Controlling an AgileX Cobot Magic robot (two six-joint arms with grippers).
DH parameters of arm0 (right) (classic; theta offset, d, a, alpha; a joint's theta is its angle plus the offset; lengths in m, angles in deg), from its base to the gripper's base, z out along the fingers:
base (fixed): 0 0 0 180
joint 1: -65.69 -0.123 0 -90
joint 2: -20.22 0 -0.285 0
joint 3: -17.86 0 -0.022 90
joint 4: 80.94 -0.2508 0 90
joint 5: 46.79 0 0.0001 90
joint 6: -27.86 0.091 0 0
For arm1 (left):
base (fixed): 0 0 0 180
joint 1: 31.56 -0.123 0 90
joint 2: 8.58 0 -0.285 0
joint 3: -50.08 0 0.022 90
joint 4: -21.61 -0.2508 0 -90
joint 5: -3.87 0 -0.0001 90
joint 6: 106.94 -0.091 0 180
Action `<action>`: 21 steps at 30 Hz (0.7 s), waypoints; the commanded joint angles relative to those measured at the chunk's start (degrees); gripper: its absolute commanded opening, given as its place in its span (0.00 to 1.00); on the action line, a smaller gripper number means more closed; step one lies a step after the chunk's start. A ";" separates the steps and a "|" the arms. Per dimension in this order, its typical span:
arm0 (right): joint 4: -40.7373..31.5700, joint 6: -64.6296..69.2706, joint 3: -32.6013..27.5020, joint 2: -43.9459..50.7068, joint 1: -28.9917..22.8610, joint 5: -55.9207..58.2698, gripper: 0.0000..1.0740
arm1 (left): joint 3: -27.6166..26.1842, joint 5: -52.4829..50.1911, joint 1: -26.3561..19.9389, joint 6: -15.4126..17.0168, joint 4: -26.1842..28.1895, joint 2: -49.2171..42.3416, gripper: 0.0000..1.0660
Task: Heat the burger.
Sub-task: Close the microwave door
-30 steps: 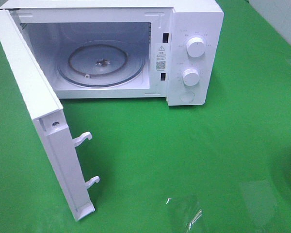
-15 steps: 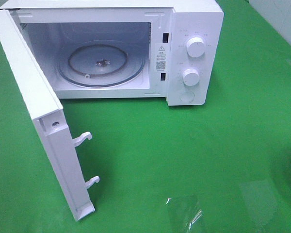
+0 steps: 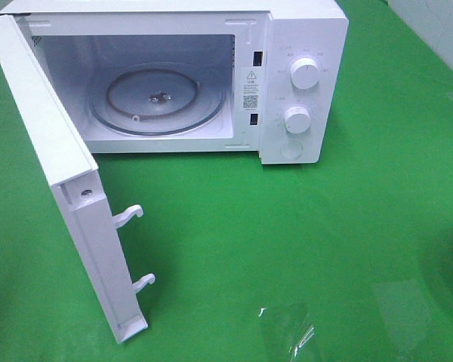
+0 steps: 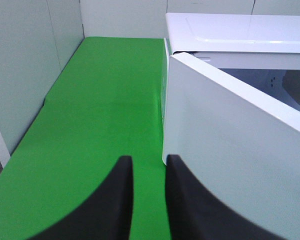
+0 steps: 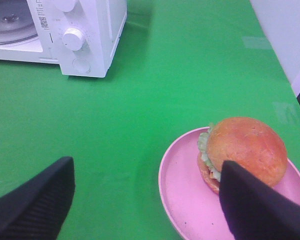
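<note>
here the burger (image 5: 242, 150) sits on a pink plate (image 5: 182, 192) on the green table (image 3: 287, 226), well apart from the microwave (image 3: 302, 45) with its door (image 3: 53, 166) swung wide. right gripper (image 5: 145, 200) gapes above the plate, holding nothing; left gripper (image 4: 148, 197) is nearly closed, empty.

Green table cover (image 3: 302, 226), pale wall panels (image 4: 25, 65), light glare.

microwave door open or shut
Open: the microwave door swings out wide, its latch hooks exposed, and the glass turntable inside is bare.
</note>
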 commanded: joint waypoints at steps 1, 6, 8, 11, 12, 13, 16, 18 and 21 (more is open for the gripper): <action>-0.17 -0.74 -0.29 1.55 0.23 -0.52 0.70 | 2.92 -11.00 -0.11 0.23 -0.11 6.13 0.00; -0.17 -0.74 -0.29 1.55 0.23 -0.52 0.70 | 6.02 -21.89 -0.11 0.40 0.11 13.98 0.00; -0.17 -0.74 -0.29 1.55 0.23 -0.52 0.70 | 6.82 -25.67 -0.11 0.40 0.11 17.13 0.00; -0.17 -0.74 -0.29 1.55 0.23 -0.52 0.70 | 7.16 -29.39 -0.11 0.40 0.11 20.45 0.00; -0.17 -0.74 -0.29 1.55 0.23 -0.52 0.70 | 7.16 -32.31 -0.11 0.40 0.11 23.89 0.00; -0.17 -0.74 -0.29 1.55 0.23 -0.52 0.70 | 7.16 -32.31 -0.11 0.40 0.11 23.89 0.00; -0.17 -0.74 -0.29 1.55 0.23 -0.52 0.70 | 7.16 -37.41 -0.11 0.40 0.11 29.51 0.00; -0.17 -0.63 -0.29 1.55 0.23 -0.52 0.70 | 7.16 -43.49 -0.11 0.46 0.11 34.49 0.00; -0.17 -0.63 -0.29 1.55 0.23 -0.52 0.70 | 7.16 -49.73 0.06 0.97 -0.57 39.76 0.00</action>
